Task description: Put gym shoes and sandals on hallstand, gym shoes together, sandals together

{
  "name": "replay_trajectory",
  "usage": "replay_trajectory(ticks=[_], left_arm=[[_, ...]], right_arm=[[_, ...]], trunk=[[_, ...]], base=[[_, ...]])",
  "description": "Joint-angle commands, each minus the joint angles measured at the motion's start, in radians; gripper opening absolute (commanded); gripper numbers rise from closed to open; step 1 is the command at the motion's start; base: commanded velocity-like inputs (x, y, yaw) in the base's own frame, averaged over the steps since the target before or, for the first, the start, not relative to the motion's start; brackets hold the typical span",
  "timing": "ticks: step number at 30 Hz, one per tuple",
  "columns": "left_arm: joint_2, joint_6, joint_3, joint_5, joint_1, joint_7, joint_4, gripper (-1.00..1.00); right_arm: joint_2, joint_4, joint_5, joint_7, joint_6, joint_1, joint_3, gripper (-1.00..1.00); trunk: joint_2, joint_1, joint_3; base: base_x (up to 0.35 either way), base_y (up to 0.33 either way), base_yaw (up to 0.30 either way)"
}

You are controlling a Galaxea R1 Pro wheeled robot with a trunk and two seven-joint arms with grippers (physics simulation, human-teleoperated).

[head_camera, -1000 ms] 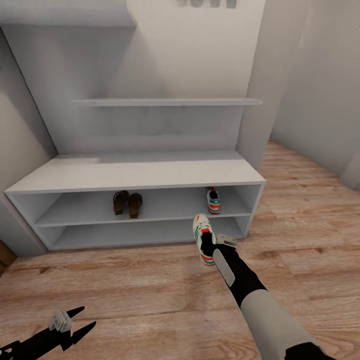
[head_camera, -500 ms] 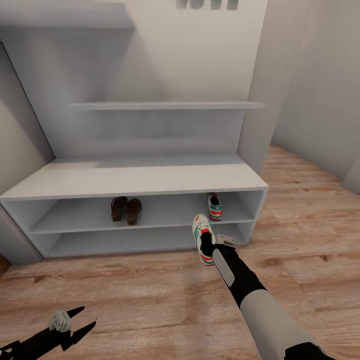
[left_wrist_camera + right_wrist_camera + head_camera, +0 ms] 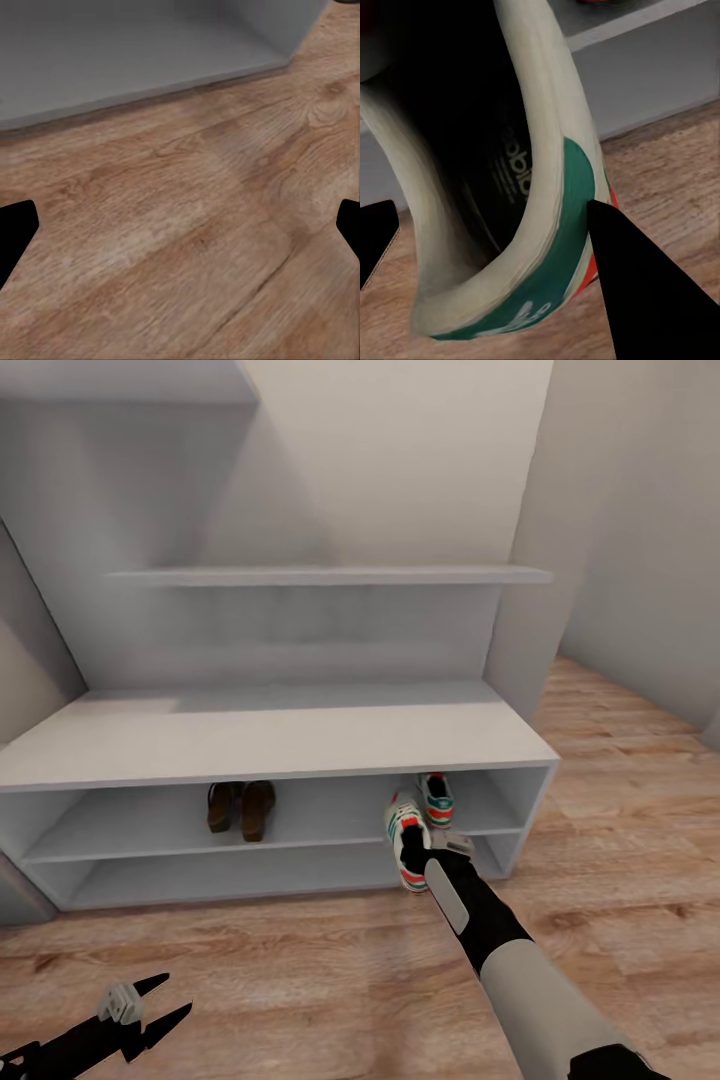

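White with green stripes, one gym shoe [image 3: 404,842] is pinched by the right claw [image 3: 418,852], arm stretched toward the hallstand [image 3: 280,738]. The other gym shoe [image 3: 435,800] and both sandals [image 3: 241,809] sit on its upper shelf. The left claw [image 3: 150,1005] hangs spread over the floor [image 3: 187,247].

Right end effector [image 3: 412,850] clamped, arm outstretched; left end effector [image 3: 160,1000] spread, low.

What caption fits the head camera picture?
Right gripper carries a gym shoe toward the hallstand, near its partner.
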Motion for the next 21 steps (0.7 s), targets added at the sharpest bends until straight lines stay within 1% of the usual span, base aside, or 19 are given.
replay_trajectory(ticks=[1, 9, 12, 15, 21], left_arm=[[0.0, -0.005, 0.003, 0.0, -0.001, -0.004, 0.001, 1.0], [-0.002, -0.005, 0.002, 0.0, -0.001, -0.004, 0.001, 1.0], [-0.002, -0.005, 0.002, 0.0, -0.001, -0.002, 0.001, 1.0], [-0.002, -0.004, 0.002, 0.0, -0.001, 0.001, 0.001, 1.0], [-0.002, -0.004, 0.0, 0.0, -0.001, 0.002, 0.001, 1.0]], right_arm=[[-0.001, -0.001, -0.01, -0.012, 0.002, -0.001, 0.004, -1.0], [-0.001, 0.001, -0.01, -0.012, 0.002, -0.001, 0.004, -1.0], [-0.001, 0.002, -0.01, -0.012, 0.002, -0.001, 0.004, -1.0], [-0.001, 0.002, -0.009, -0.012, 0.002, -0.001, 0.004, -1.0], [-0.001, 0.002, -0.008, -0.012, 0.002, -0.001, 0.004, -1.0]], trunk=[[0.0, 0.0, -0.001], [0.0, 0.0, -0.001], [0.0, 0.0, -0.001], [0.0, 0.0, -0.001], [0.0, 0.0, -0.001]], base=[[0.33, 0.0, 0.0], [0.328, 0.0, 0.0], [0.256, 0.0, 0.0], [0.086, 0.0, 0.0], [0.013, 0.0, 0.0]])
